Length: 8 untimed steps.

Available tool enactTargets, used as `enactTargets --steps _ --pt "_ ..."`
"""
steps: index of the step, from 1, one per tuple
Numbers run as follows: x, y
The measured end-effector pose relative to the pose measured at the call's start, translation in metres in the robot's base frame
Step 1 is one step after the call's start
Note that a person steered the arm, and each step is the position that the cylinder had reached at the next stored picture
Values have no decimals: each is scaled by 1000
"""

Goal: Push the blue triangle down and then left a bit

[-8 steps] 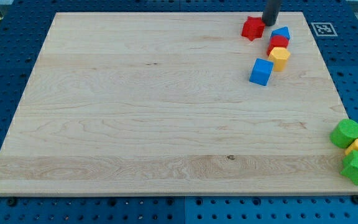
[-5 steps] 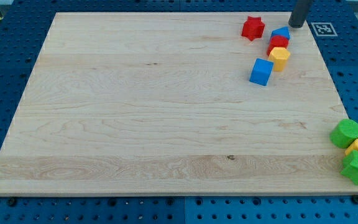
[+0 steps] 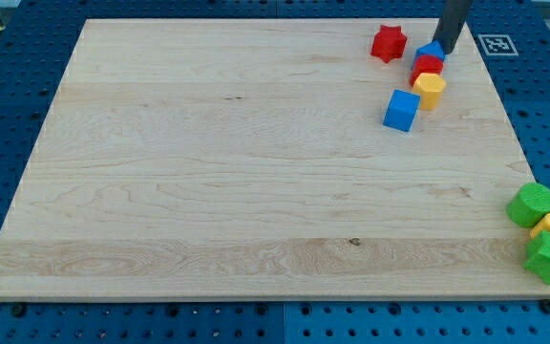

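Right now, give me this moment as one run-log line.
my tip: against blue triangle, its right | red block: below triangle | push down: not visibly begun

No readable words, numbers or brand names are shown. The only sign to be seen is a black-and-white square marker (image 3: 497,44), a coded pattern and not lettering, on the blue table just right of the wooden board (image 3: 256,172)'s top right corner in the view. Nothing is printed on the blocks.

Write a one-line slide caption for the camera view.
My tip sits at the blue triangle from the view's right, near the board's top edge, above a red block and yellow block.
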State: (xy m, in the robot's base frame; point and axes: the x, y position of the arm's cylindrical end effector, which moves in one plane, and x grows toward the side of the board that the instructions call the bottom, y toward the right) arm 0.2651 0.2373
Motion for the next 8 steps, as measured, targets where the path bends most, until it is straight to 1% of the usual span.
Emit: enactTargets --steps 4,8 --pt "2 -20" --pt "9 -12"
